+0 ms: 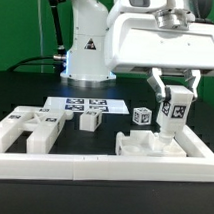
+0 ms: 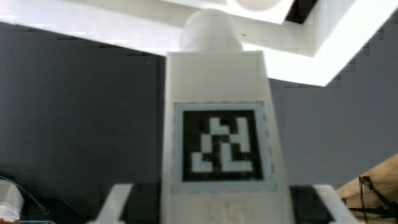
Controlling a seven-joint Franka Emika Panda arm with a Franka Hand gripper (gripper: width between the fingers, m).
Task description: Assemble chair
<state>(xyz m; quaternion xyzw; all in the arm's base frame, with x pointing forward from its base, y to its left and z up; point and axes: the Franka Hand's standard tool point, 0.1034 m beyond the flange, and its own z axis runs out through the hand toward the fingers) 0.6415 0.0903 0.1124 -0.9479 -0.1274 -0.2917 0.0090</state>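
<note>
My gripper (image 1: 175, 95) hangs at the exterior view's right, shut on a white chair leg (image 1: 175, 107) with a black-and-white tag on its face. The leg is held a little above a larger white chair piece (image 1: 144, 146) lying on the dark table. In the wrist view the leg (image 2: 222, 110) runs away from my gripper (image 2: 226, 207) to a rounded peg end. The fingers (image 2: 128, 205) press on both its sides. A small tagged cube (image 1: 142, 114) stands just left of the held leg.
Blocky white chair pieces (image 1: 26, 129) lie at the exterior view's left, with a tagged block (image 1: 90, 119) beside them. The marker board (image 1: 83, 103) lies behind them. A low white border rail (image 1: 103, 167) runs along the front. The robot base (image 1: 85, 44) stands at the back.
</note>
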